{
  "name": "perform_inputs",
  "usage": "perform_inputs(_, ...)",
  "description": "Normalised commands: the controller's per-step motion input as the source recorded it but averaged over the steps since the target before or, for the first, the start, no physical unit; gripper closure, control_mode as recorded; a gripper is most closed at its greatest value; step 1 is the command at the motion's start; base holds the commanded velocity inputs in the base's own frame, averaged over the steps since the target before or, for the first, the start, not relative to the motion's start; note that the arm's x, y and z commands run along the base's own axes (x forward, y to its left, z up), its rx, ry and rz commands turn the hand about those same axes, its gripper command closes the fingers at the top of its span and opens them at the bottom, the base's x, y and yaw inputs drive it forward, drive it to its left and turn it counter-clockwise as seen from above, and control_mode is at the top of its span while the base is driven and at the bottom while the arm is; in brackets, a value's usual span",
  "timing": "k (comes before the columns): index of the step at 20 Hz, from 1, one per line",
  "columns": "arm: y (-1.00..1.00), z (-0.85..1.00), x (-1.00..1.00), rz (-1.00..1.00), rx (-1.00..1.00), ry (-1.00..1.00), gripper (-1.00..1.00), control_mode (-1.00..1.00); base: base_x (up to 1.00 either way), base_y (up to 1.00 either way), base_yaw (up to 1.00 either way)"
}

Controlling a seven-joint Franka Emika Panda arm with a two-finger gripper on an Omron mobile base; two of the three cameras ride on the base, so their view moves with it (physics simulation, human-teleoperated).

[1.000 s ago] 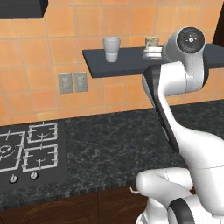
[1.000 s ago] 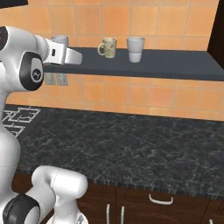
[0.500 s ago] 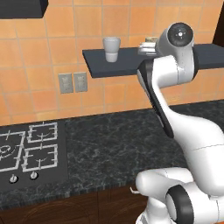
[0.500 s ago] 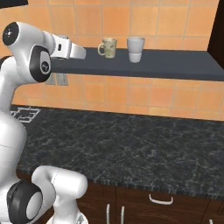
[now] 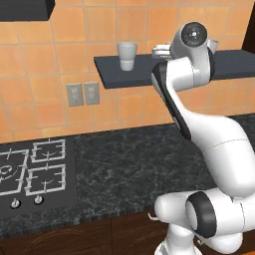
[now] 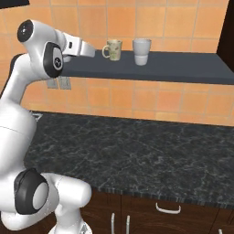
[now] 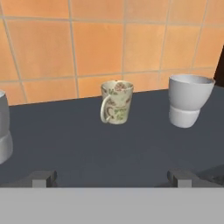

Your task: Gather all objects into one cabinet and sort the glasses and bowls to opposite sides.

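The speckled mug sits upright on the dark shelf, dead ahead of the pincer, with a grey cup to one side and another grey cup at the other edge. Over the last second the arm has swung up and in toward the shelf — pincer fingers stay wide apart, holding nothing. Looks like it's lining up to grab the mug first; nothing's in a cabinet yet.

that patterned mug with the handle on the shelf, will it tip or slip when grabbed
The cream patterned mug stands upright on a flat base on the dark grey shelf, so it probably won't tip easily. Its smooth rounded wall may slip between fingertips. The side handle could twist it if nudged.
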Motion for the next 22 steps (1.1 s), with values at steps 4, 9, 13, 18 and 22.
perform_inputs(4,0.0,0.01,0.54,0.0,0.0,0.04,-1.0,-1.0,0.0,0.0,0.0)
perform_inputs(9,-0.07,0.0,0.42,-0.02,0.06,0.04,-1.0,-1.0,0.0,0.0,0.0)
perform_inputs(13,-0.16,0.0,0.24,-0.1,0.09,0.0,-1.0,-1.0,0.0,0.0,0.0)
perform_inputs(18,-0.08,-0.12,0.32,-0.07,0.07,0.0,-1.0,-1.0,0.0,0.0,0.0)
perform_inputs(22,-0.05,-0.16,0.38,0.0,0.05,0.0,-1.0,-1.0,0.0,0.0,0.0)
